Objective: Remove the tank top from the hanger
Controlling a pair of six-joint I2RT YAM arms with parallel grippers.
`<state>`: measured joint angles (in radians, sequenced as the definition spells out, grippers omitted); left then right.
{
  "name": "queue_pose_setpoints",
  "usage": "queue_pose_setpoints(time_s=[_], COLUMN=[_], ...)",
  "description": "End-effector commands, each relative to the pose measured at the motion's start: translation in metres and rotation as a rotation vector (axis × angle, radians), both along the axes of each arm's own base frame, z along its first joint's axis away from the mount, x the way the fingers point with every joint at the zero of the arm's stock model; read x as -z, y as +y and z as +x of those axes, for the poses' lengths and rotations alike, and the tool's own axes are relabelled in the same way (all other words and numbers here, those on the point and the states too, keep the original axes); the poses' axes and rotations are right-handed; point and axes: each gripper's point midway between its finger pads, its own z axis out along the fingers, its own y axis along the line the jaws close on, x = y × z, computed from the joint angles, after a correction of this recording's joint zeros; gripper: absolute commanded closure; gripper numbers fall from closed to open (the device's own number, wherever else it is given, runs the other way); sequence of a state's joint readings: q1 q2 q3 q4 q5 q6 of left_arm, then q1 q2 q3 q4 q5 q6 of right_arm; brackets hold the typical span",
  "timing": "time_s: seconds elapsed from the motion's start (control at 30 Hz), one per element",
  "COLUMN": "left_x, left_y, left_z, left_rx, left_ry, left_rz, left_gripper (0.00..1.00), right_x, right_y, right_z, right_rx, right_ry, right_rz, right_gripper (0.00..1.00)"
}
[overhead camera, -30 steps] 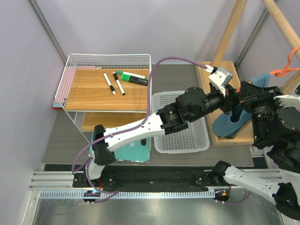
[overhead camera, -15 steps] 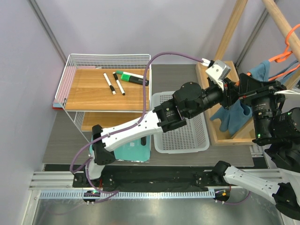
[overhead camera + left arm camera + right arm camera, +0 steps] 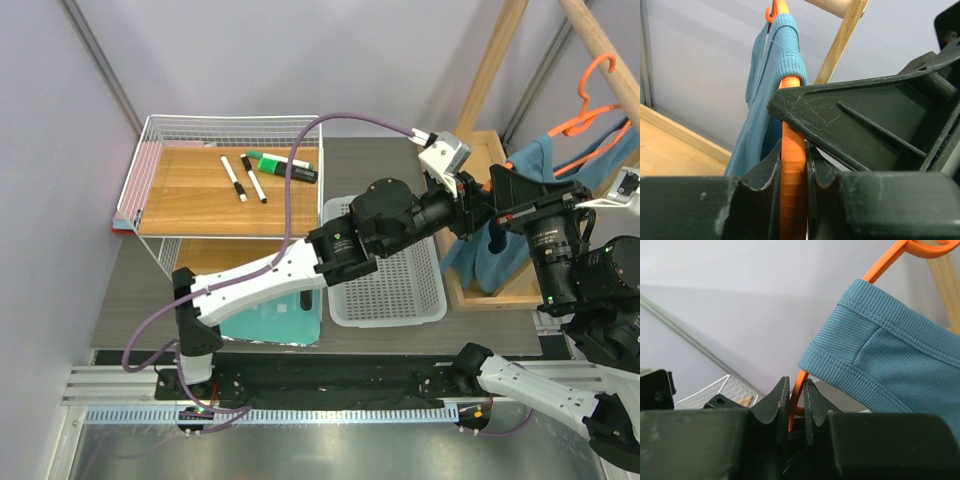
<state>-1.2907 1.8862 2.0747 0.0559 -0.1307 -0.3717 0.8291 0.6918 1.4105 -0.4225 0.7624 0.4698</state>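
The orange hanger (image 3: 592,112) is held up at the right, its hook (image 3: 594,72) beside the slanted wooden rod (image 3: 600,50). The teal tank top (image 3: 492,255) still drapes over it, one strap round the hanger's arm (image 3: 782,82). My left gripper (image 3: 484,207) reaches in from the left and is shut on a hanger bar (image 3: 792,190). My right gripper (image 3: 506,192) meets it from the right, shut on the thin orange hanger bar (image 3: 799,387) just below the tank top's hem (image 3: 880,360). The two grippers sit almost touching.
A white basket (image 3: 385,292) sits below the left arm. Under the garment is a wooden tray (image 3: 470,292) of the wooden rack (image 3: 490,65). A wire shelf (image 3: 230,130) at the back left holds markers (image 3: 245,178). A mint mat (image 3: 275,322) lies near the left arm's base.
Both grippers have lifted the hanger up and slightly left. Its hook has risen toward the wooden rod, and the tank top still hangs over the wooden tray.
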Motion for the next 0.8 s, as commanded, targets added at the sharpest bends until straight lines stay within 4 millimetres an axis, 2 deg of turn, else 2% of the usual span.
queue_pose_setpoints(time_s=[0.0, 0.3, 0.43, 0.47, 0.77], left_x=[-0.015, -0.014, -0.007, -0.006, -0.018], left_y=[0.021, 0.044, 0.050, 0.052, 0.082], left_z=[-0.030, -0.034, -0.033, -0.033, -0.036], left_rx=[0.085, 0.075, 0.060, 0.056, 0.031], left_ry=[0.035, 0.059, 0.064, 0.065, 0.065], left_rz=[-0.023, -0.023, -0.009, -0.007, -0.034], left_gripper=[1.00, 1.00, 1.00, 1.00, 1.00], right_x=[-0.023, -0.020, -0.025, -0.024, -0.031], right_y=[0.029, 0.049, 0.060, 0.069, 0.096], right_z=[-0.002, 0.005, 0.007, 0.010, 0.018], right_rx=[-0.140, -0.188, -0.225, -0.245, -0.316], right_ry=[-0.072, -0.064, -0.076, -0.072, -0.082], right_rz=[0.072, 0.049, 0.032, 0.016, -0.001], right_gripper=[0.99, 0.99, 0.99, 0.99, 0.99])
